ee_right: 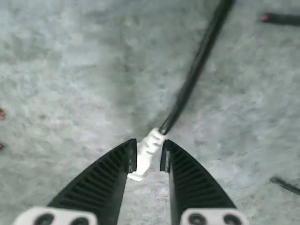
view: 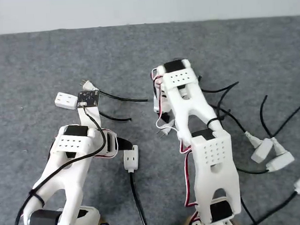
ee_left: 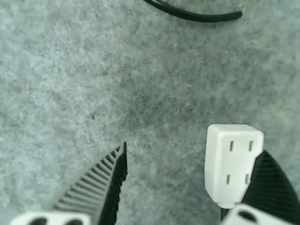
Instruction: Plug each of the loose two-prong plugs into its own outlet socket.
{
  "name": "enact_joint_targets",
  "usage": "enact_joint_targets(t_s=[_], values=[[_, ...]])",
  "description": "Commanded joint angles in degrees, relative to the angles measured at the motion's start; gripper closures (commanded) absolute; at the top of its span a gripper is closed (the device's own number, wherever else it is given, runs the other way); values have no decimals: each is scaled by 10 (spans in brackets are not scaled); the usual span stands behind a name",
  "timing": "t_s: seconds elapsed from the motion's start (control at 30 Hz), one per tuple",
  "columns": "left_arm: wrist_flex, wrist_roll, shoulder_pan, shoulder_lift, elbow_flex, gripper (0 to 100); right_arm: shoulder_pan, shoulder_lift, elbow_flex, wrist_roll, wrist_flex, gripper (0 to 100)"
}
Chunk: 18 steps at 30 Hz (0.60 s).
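Grey, felt-like carpet (view: 38, 62) lay under everything. My left gripper (ee_left: 192, 150) stood open, one ribbed black finger (ee_left: 272, 187) just beside the boxy white socket (ee_left: 232, 161). The socket lay slotted face up, its long axis twelve-to-six in the high view. My right gripper (ee_right: 147, 153) was poised over the small white plug (ee_right: 149, 143), its black cord (ee_right: 197, 65) running off. I judged the socket lay at eight o'clock from that plug.

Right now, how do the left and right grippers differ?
The left gripper is wide open; the right gripper is only part open. The left holds nothing, with a white outlet socket next to one finger; the right is poised over a white two-prong plug on a black cord. Both hang low over the grey carpet.
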Motion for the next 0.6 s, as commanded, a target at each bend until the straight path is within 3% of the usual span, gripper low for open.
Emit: enact_joint_targets(t_s=[0.0,0.3,0.57], values=[[-16,-6,1,-4,-4,607,-11,-38,8,-4,-32,857],[-16,-6,-1,-4,-3,607,-6,-43,85,-4,-89,848],[-16,-6,-1,-4,-2,607,7,-60,82,35,-76,976]])
